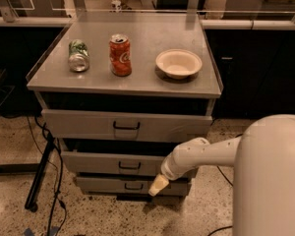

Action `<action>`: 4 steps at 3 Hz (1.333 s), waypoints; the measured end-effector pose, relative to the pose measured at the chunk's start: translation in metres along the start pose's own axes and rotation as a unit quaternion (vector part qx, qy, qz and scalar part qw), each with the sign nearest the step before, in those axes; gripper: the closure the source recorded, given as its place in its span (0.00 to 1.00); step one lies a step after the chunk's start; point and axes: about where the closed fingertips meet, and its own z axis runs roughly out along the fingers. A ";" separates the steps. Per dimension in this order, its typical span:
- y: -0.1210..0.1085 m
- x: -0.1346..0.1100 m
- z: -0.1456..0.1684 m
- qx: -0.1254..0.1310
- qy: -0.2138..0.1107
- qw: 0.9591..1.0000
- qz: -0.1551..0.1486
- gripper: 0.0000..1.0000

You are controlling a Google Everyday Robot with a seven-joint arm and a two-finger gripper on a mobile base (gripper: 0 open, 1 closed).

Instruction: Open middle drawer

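The floor (14, 141) is speckled stone, lit warm and dim. Black cables (58, 200) trail over it at the left, beside a slanted black stand leg (41, 173). Behind, dark cupboards (265, 73) run under a pale counter edge (255, 23). The gripper (158, 185) hangs low, near the floor.
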 end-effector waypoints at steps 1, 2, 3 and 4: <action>0.012 0.006 -0.006 -0.015 0.004 1.000 0.002 0.00; 0.055 0.036 -0.046 -0.068 0.031 0.997 -0.017 0.00; 0.052 0.032 -0.043 -0.063 0.025 0.998 -0.014 0.00; 0.052 0.032 -0.043 -0.063 0.024 0.998 -0.014 0.00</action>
